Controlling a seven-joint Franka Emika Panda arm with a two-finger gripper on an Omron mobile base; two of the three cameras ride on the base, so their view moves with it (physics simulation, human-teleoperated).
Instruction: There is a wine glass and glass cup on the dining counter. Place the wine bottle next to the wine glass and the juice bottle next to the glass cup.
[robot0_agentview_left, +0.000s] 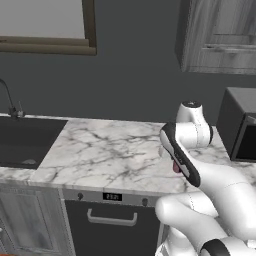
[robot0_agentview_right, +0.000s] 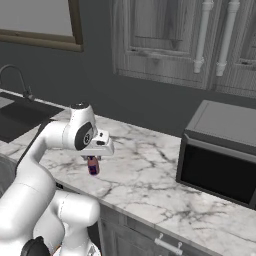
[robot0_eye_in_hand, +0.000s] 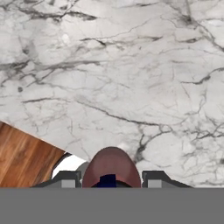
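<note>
White marble with grey veins makes up the counter (robot0_agentview_left: 105, 155), which fills the middle of both base views. A dark sink (robot0_agentview_left: 25, 140) sits at the left edge of the left base view, with a thin tap (robot0_agentview_left: 11, 102) behind it. A dark wall stands behind the counter, with grey wooden cupboards (robot0_agentview_right: 175, 40) at the top of the right base view. A black microwave (robot0_agentview_right: 220, 150) sits on the counter at the right of that view. In the hand view, a strip of brown wooden floor (robot0_eye_in_hand: 24, 157) shows at the lower left.

The juice bottle (robot0_agentview_right: 93, 165) is small and reddish with a dark blue cap. It stands on the counter, left of centre in the right base view. The gripper (robot0_agentview_right: 93, 161) pinches the juice bottle between its two fingers.
</note>
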